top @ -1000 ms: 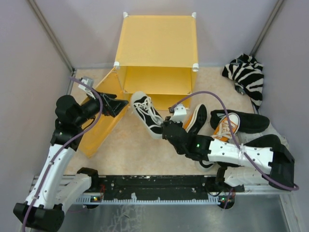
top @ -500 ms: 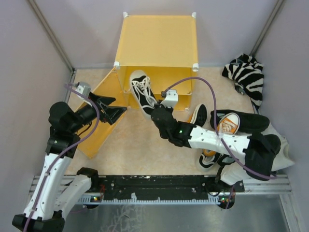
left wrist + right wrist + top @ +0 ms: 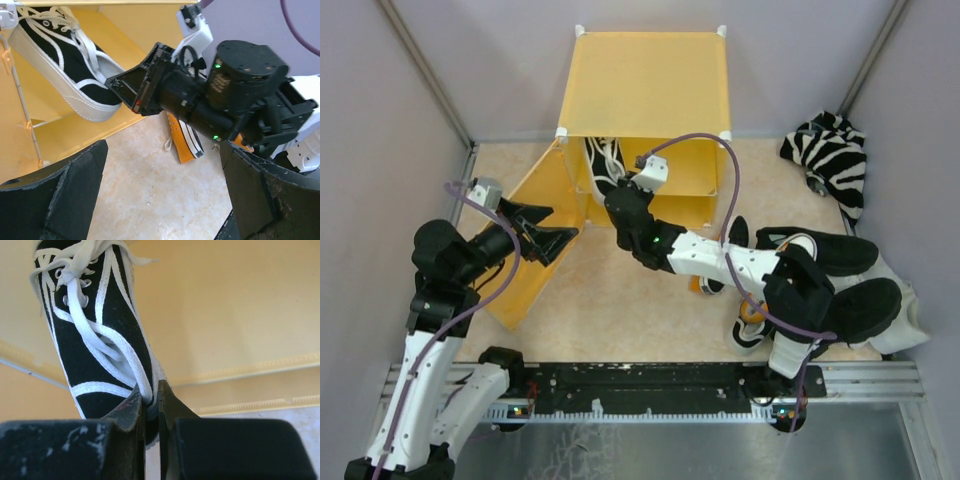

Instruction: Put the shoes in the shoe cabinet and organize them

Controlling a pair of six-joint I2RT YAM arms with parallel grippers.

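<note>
Black canvas with white stripes and laces: the black-and-white sneaker [image 3: 95, 325] is pinched near the top of its lacing in my right end effector [image 3: 150, 397], whose jaws are almost together on it. The sneaker is tilted inside the left part of the shoe cabinet [image 3: 645, 80], toe deeper in; I cannot tell whether its sole rests on the yellow panel below. My left end effector [image 3: 162, 150] hangs spread wide just outside, by the open door [image 3: 525, 285]. An orange sneaker [image 3: 184, 144] lies on the surface [image 3: 610, 300] beside my right arm.
</note>
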